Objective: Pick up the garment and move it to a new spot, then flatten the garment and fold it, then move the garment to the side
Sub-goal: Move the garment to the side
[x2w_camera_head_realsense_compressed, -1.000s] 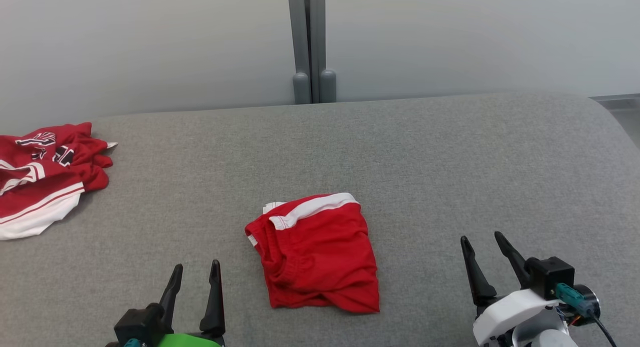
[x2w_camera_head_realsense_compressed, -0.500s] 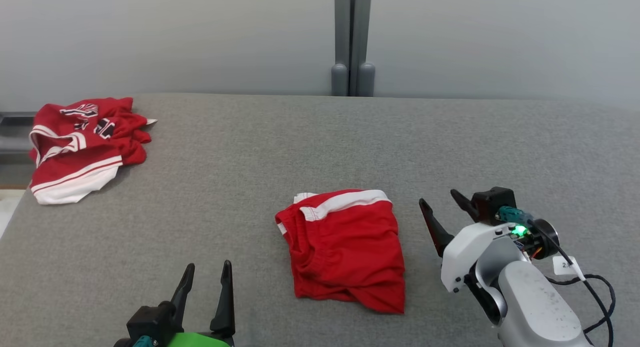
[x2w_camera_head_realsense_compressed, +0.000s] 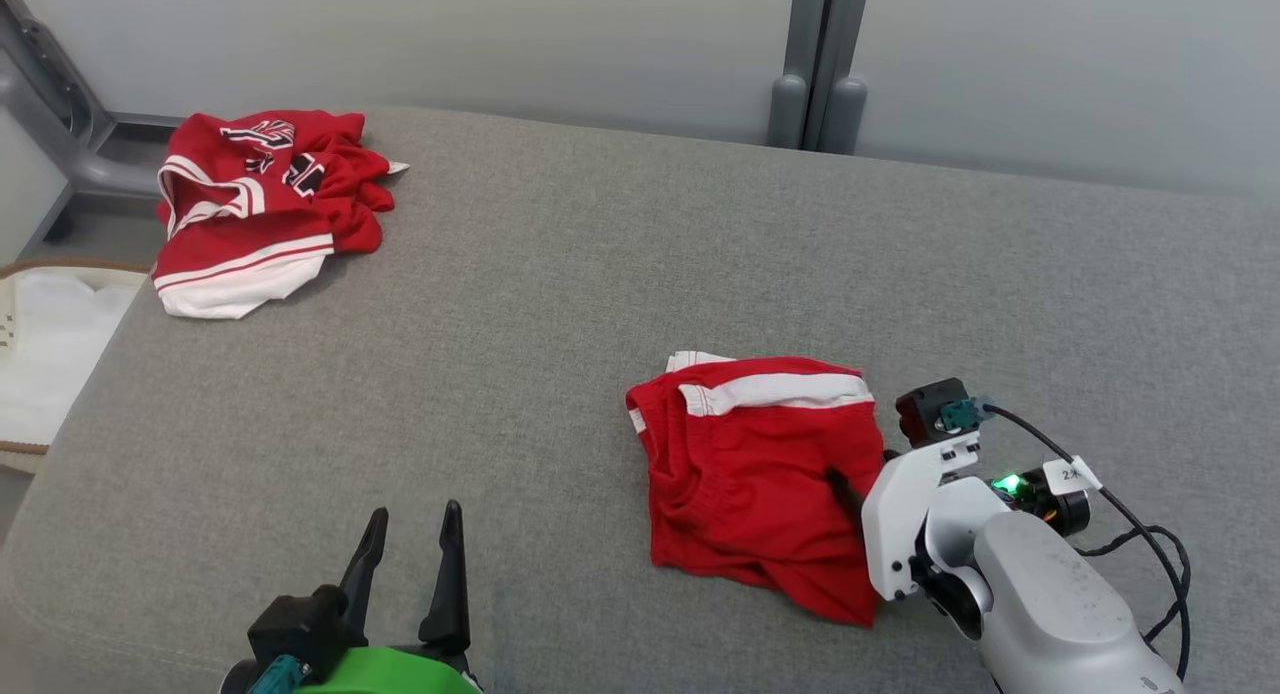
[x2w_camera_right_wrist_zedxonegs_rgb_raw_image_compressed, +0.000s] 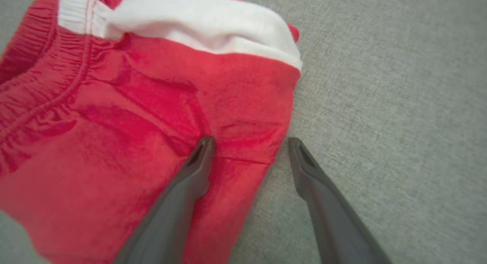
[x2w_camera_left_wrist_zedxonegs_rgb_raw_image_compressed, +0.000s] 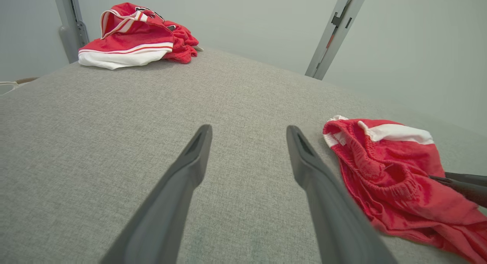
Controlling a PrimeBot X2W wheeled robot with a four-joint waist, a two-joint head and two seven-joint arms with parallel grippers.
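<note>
At the far left corner of the gray cushion (x2w_camera_head_realsense_compressed: 560, 274), a crumpled heap: the jersey (x2w_camera_head_realsense_compressed: 255, 209), red with striped trim and bits of black lettering on top, white hem toward the near side. Lies well apart from both grippers and touches neither. Near the middle of the cushion, the red shorts (x2w_camera_head_realsense_compressed: 750, 474), white band on the far side, elastic waist to the left. Over the right edge of the shorts, the right gripper (x2w_camera_right_wrist_zedxonegs_rgb_raw_image_compressed: 250, 140), fingers spread wide and holding nothing: one finger on the red cloth, the other above bare cushion just beside the hem. One of the tips touches the fabric. At the near edge, left of the shorts, the left gripper (x2w_camera_head_realsense_compressed: 415, 511), likewise open and empty, pointing over bare cushion toward the far side. Beyond the cushion, a gray post (x2w_camera_head_realsense_compressed: 815, 64) against a pale wall.
</note>
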